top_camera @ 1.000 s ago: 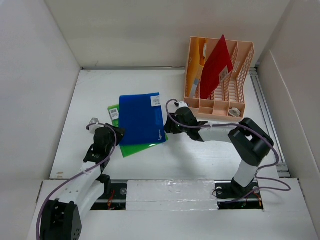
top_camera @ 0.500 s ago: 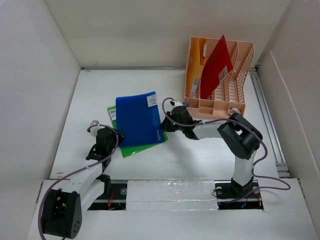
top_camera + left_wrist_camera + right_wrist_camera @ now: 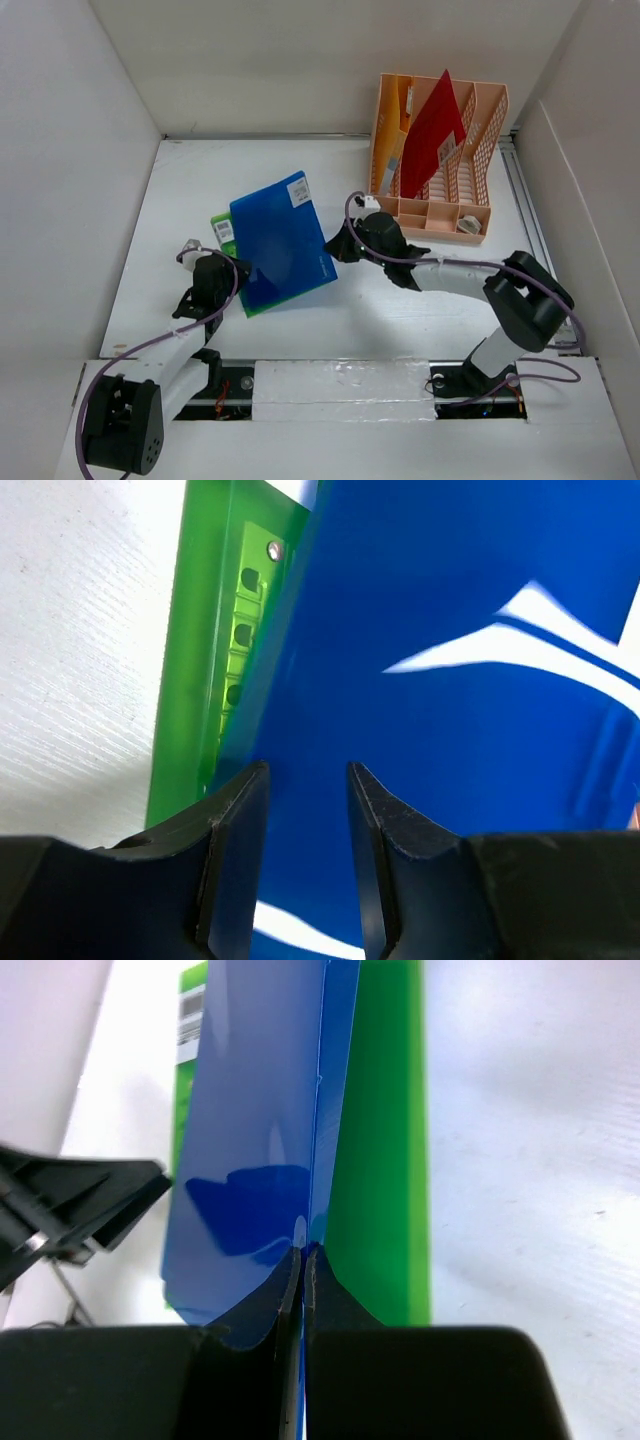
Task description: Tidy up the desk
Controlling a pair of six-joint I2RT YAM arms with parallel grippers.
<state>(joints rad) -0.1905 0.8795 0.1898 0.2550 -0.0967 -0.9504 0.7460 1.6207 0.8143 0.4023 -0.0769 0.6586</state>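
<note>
Desk (image 3: 262,172) fills the view below us: a broad white tabletop walled in white, with a taped metal rail (image 3: 340,380) along its near edge where our two arms are bolted. At the far right we see a peach slotted file rack (image 3: 487,125) standing on it, with a red folder (image 3: 432,135) leaning in a middle slot and an orange folder (image 3: 398,108) in the leftmost slot. Left of centre lies a blue folder (image 3: 282,245), turned askew, resting over a green folder (image 3: 195,680) of which only the left and near edges show. Our right gripper (image 3: 302,1252) reaches in from the right with its fingers pinched tight on the blue folder's right edge; in the right wrist view that edge stands up from the green sheet beside it. Our left gripper (image 3: 305,770) sits at the near left corner of the two folders, its fingers a narrow gap apart with nothing between them, the blue cover showing beyond. In the rack's near right compartment we make out a small grey object (image 3: 467,225), too small to name
</note>
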